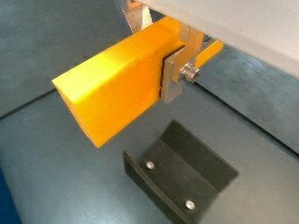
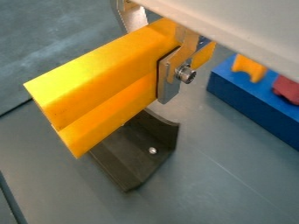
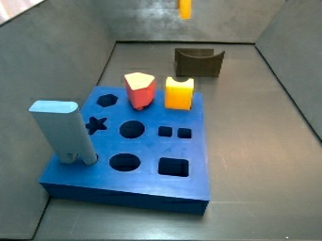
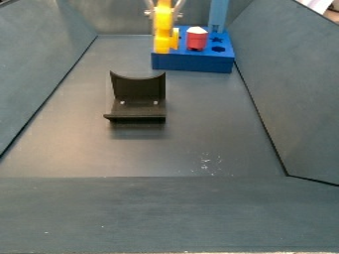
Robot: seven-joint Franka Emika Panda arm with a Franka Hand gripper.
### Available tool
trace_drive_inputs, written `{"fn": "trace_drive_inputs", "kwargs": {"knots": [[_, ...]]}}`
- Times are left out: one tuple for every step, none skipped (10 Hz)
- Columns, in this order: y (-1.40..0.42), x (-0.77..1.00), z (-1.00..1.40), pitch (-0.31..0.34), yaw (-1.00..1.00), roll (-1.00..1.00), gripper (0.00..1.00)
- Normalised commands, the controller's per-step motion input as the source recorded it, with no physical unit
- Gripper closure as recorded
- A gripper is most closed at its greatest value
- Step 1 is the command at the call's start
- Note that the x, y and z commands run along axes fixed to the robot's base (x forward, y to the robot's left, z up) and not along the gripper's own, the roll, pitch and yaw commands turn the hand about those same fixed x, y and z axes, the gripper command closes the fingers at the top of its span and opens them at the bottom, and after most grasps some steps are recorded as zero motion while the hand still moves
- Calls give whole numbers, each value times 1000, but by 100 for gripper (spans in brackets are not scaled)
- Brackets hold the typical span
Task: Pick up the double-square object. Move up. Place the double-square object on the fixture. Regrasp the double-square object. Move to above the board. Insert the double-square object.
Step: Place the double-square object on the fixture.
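I have the long slim orange-yellow double-square object (image 1: 117, 80) clamped between the silver finger plates of the gripper (image 1: 177, 63), well above the floor; in a side view only its tip (image 3: 185, 8) shows at the top, over the far edge of the table. The jaws stand narrow, pressed on its flat sides near one end, most of the length sticking out free. Below it sits the small dark grey-olive fixture (image 2: 135, 156) with its U-shaped cradle, apart from the block. The thick blue board (image 3: 132, 149) with shaped holes lies nearer the front edge. I judge the block rigid, light and smooth; gripped off-centre, it may pivot, so I'd retake it nearer the middle.
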Motion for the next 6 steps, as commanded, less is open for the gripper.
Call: {"fn": "trace_drive_inputs", "kwargs": {"knots": [[60, 876, -21, 91, -19, 56, 100], [35, 700, -10, 114, -18, 56, 100], [27, 635, -4, 123, -18, 57, 100], [13, 481, -2, 141, -16, 59, 100], [-165, 384, 108, 70, -24, -1000, 100], [-137, 270, 105, 75, -29, -1000, 100]]}}
